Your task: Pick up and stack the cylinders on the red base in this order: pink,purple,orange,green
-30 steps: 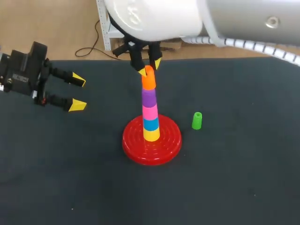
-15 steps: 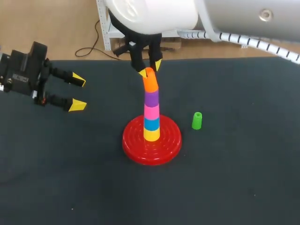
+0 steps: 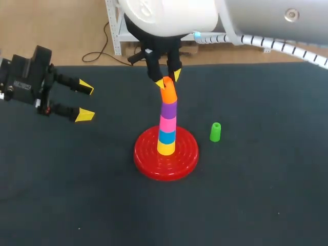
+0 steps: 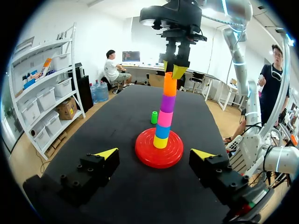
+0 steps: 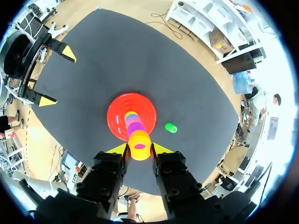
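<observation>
- Left gripper [image 3: 84, 101], at the left edge of the frame: it hangs over the tabletop [image 3: 77, 195], well apart from the stack, with its fingers spread and nothing between them. It is where it was a second ago.
- Red base [image 3: 148, 159], at centre: it carries a yellow cylinder [image 3: 165, 148] and a blue cylinder [image 3: 166, 137], then the pink cylinder [image 3: 167, 123] and the purple cylinder [image 3: 169, 108]. Those two steps look done.
- Orange cylinder [image 3: 168, 94], on top of the purple one: the right gripper [image 3: 169, 79], coming down from the upper middle, pinches its top between the fingers. I judge the orange step seated but not yet released.
- Compared with a second ago, the right gripper and the tower's top have shifted slightly right, so the stack now leans that way.
- Green cylinder [image 3: 215, 131], right of the base: it stands upright on the tabletop, unmoved, the last one left.
</observation>
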